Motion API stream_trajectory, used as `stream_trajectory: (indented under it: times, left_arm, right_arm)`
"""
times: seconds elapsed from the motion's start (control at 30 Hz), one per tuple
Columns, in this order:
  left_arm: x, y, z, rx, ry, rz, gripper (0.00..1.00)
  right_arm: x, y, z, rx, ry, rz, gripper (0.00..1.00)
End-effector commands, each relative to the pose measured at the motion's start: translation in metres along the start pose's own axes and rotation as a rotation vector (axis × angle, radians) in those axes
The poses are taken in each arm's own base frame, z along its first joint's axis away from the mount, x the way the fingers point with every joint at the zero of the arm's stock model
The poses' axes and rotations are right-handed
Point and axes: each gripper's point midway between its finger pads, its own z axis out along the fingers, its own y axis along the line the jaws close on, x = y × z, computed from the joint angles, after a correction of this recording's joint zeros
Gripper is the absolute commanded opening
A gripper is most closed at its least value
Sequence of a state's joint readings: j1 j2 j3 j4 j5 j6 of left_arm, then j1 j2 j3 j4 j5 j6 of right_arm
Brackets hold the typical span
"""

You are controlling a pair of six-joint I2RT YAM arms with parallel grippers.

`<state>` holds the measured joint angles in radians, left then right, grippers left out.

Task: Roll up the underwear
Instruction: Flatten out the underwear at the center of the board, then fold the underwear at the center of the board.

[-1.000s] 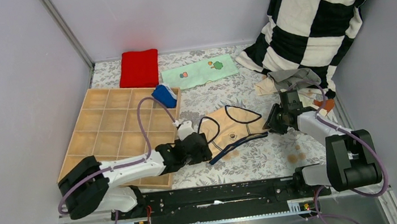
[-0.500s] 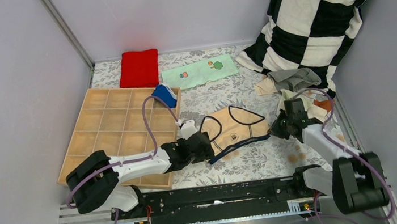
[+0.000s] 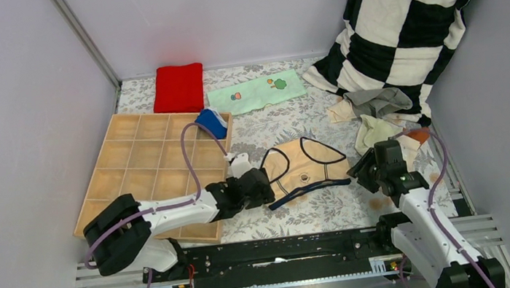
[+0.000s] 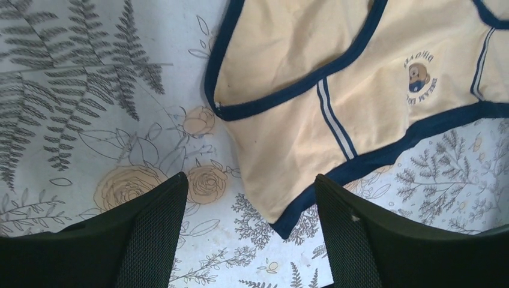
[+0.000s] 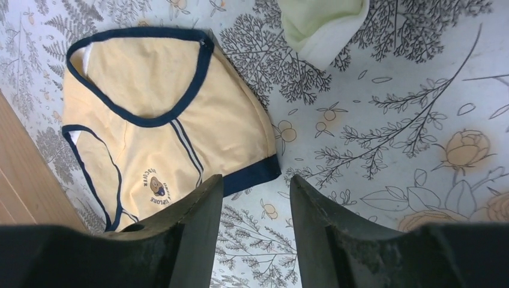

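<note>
Jaws spread on both sides: the left gripper (image 4: 249, 186) hangs over the near corner of the flat tan cotton brief with navy trim (image 3: 306, 163), and the right gripper (image 5: 255, 180) hangs just off its right edge. The brief lies on the floral-printed tablecloth (image 3: 333, 208), beside the wooden gridded tray (image 3: 144, 165).

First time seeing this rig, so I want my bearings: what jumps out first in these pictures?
The black-and-white checkered cloth towers in the far right corner. Mid-table, the tan underwear with dark trim lies spread between the open left gripper and open right gripper. A red cloth lies at the far edge, behind the wooden tray.
</note>
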<state>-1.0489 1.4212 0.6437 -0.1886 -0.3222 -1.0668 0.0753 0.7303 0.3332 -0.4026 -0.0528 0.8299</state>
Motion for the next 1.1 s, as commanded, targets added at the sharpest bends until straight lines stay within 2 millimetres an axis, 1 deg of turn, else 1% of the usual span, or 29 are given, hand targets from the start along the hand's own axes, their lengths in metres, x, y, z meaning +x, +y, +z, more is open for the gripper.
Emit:
stream_trajectory:
  times: [0.0, 0.1, 0.17, 0.27, 0.33, 0.43, 0.57, 0.7, 0.73, 0.8, 0.93, 1.03, 1.07]
  left_arm:
    - [-0.028, 0.001, -0.003, 0.010, -0.067, -0.042, 0.82]
    - [-0.042, 0.002, -0.004, 0.028, -0.081, -0.056, 0.82]
    - [-0.048, 0.002, -0.003, 0.029, -0.086, -0.053, 0.81]
    - [-0.052, 0.004, 0.001, 0.023, -0.079, -0.058, 0.78]
    - [-0.052, 0.009, 0.004, 0.016, -0.069, -0.078, 0.76]
    - [-0.052, 0.008, 0.008, 0.051, -0.056, -0.117, 0.73]
    - [-0.049, -0.004, 0.010, 0.117, -0.033, -0.122, 0.70]
    - [-0.041, -0.008, 0.011, 0.155, -0.002, -0.128, 0.67]
    - [-0.038, -0.007, 0.012, 0.155, 0.007, -0.130, 0.66]
    - [-0.033, -0.003, 0.012, 0.149, 0.020, -0.138, 0.66]
    - [-0.024, 0.006, 0.013, 0.126, 0.038, -0.163, 0.65]
    - [-0.022, 0.010, 0.013, 0.111, 0.042, -0.181, 0.65]
    - [-0.021, 0.010, 0.013, 0.111, 0.046, -0.185, 0.65]
  right_arm:
    - [-0.029, 0.019, -0.023, -0.020, -0.077, -0.110, 0.53]
    - [-0.029, 0.048, -0.036, -0.166, -0.058, -0.227, 0.54]
    - [-0.027, 0.065, -0.042, -0.243, -0.051, -0.254, 0.52]
    - [-0.015, 0.083, -0.046, -0.290, -0.021, -0.363, 0.52]
    - [-0.003, 0.097, -0.050, -0.327, -0.033, -0.449, 0.52]
    - [0.028, 0.122, -0.054, -0.412, -0.014, -0.576, 0.52]
    - [0.076, 0.145, -0.057, -0.498, -0.002, -0.769, 0.53]
    - [0.121, 0.159, -0.060, -0.558, -0.031, -0.961, 0.55]
    - [0.136, 0.162, -0.063, -0.585, -0.030, -1.009, 0.56]
    - [0.154, 0.170, -0.063, -0.621, -0.049, -1.053, 0.58]
    - [0.185, 0.178, -0.054, -0.651, -0.056, -1.158, 0.60]
    - [0.200, 0.185, -0.047, -0.692, -0.087, -1.190, 0.62]
    - [0.204, 0.191, -0.047, -0.724, -0.101, -1.183, 0.62]
